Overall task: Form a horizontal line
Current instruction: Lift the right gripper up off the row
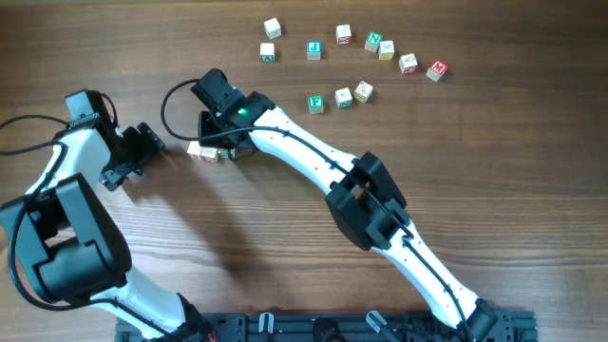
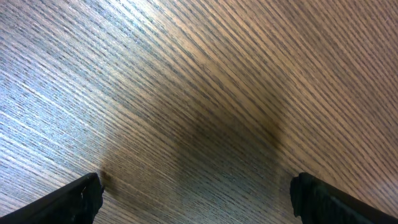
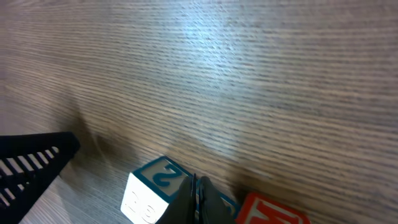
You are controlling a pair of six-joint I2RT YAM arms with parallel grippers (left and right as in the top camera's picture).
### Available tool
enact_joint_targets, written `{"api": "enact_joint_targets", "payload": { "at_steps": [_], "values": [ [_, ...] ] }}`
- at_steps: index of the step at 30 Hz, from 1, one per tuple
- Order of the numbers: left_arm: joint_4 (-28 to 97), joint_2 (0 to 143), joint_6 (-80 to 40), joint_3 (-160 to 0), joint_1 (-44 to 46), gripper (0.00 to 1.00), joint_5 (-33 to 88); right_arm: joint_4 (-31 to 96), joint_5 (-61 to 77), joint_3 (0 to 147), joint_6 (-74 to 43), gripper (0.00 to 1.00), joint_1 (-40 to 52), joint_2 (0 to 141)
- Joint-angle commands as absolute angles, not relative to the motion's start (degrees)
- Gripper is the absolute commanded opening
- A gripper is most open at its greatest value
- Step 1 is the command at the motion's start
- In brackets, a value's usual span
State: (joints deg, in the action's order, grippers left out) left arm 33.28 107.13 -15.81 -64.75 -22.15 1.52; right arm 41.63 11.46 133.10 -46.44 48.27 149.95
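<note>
Brown wood-grain table [image 1: 285,247] fills our overhead view: our right gripper [image 1: 220,145], fingers together, sits over the short row of pale wooden letter cubes [image 1: 202,150], with our left gripper [image 1: 141,158] spread wide near the row's far end. Left wrist: we see wood grain between parted fingers [image 2: 74,199]. Right wrist: pressed-together fingertips [image 3: 196,200] stand just before the row [image 3: 149,190]

Wooden table [image 1: 494,161]: cube row [image 1: 202,151], loose cubes [image 1: 344,97]
</note>
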Motion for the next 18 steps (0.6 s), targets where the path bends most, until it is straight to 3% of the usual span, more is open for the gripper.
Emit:
{"api": "enact_joint_targets", "payload": {
  "at_steps": [1, 18],
  "values": [
    [33.3, 105.8, -15.9, -64.2, -22.3, 1.0, 1.0, 41.5, 8.0, 132.7, -45.2, 0.05, 46.7, 151.4],
    [33.3, 105.8, -15.9, -64.2, -22.3, 1.0, 1.0, 46.1, 8.6, 132.7, -45.1, 0.05, 45.4, 151.4]
  ]
}}
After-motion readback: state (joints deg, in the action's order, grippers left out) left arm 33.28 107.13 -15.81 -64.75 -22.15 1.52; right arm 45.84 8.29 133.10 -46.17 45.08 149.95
